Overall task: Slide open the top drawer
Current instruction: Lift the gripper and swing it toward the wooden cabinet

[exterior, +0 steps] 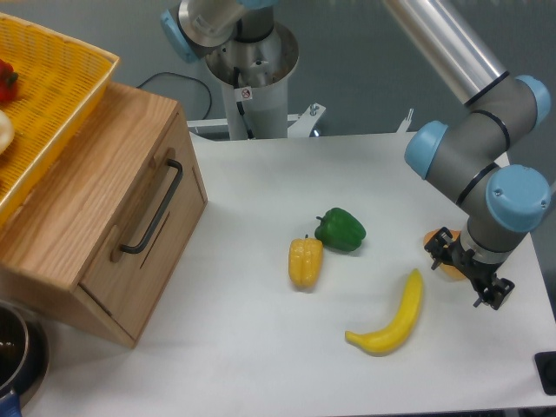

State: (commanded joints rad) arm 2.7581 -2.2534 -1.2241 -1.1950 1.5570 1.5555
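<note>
The top drawer (146, 196) is a light-oak panel in the front of the wooden cabinet (82, 191) at the left. It sits flush with the cabinet face. A long black bar handle (153, 208) runs along the panel. My gripper (470, 270) hangs low over the table at the far right, a long way from the drawer, below the arm's blue-capped wrist (518, 198). Only its black body shows, and its fingers are not clear enough to tell open from shut.
A yellow woven basket (61, 82) rests on the cabinet top. A yellow pepper (304, 261), a green pepper (340, 228) and a banana (393, 320) lie mid-table. An orange object (443, 263) sits just behind the gripper. A dark pot (17, 352) stands at the lower left.
</note>
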